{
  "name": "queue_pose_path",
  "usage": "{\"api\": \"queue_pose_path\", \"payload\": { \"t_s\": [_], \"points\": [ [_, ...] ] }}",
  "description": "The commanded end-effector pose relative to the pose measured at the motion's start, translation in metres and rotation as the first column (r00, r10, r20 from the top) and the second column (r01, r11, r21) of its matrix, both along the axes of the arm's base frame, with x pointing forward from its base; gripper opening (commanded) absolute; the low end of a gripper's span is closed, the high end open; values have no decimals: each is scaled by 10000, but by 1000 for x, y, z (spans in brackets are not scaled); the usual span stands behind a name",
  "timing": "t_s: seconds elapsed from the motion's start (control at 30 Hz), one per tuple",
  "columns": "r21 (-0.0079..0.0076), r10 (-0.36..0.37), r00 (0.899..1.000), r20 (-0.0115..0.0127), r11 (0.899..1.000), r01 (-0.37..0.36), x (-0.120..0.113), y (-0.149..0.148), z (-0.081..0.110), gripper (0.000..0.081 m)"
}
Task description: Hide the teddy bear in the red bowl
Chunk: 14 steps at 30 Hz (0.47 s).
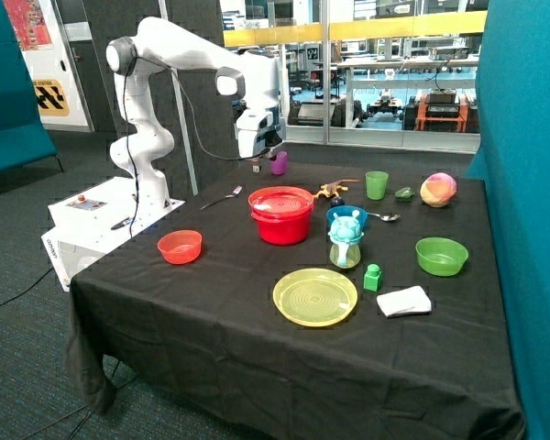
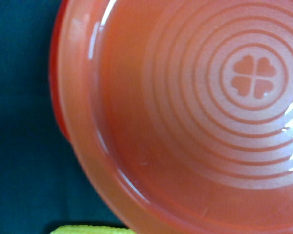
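The red bowl (image 1: 281, 228) stands near the middle of the black-clothed table. A flat red plate (image 1: 281, 201) lies on its rim like a lid. The wrist view looks straight down on that plate (image 2: 185, 122), which has raised rings and a clover mark. The teddy bear is not in view in either frame. My gripper (image 1: 257, 168) hangs above the table just behind the bowl's back edge, next to a purple cup (image 1: 279, 163). It holds nothing that I can see.
A small orange-red bowl (image 1: 180, 246) sits near the table's left edge. A yellow plate (image 1: 315, 296) lies in front, and a baby bottle (image 1: 346, 240), blue bowl, lizard toy (image 1: 333, 190), green cup (image 1: 377, 184), green bowl (image 1: 441, 255), fork (image 1: 222, 197) and white cloth (image 1: 404, 301) are around.
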State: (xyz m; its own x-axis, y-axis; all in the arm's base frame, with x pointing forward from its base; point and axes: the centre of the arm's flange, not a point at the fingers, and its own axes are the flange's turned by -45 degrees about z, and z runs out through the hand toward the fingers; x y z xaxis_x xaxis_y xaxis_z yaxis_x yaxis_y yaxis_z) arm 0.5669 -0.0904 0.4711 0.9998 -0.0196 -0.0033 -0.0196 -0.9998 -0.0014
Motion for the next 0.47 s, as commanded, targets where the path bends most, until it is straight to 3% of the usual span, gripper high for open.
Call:
{"api": "queue_pose_path", "payload": {
  "t_s": [0.0, 0.43],
  "points": [
    [-14, 204, 9998, 33, 9998, -204, 7, 13, -2, 782],
    [-14, 625, 9980, 33, 9980, -625, 16, 25, 2, 788]
  ]
}}
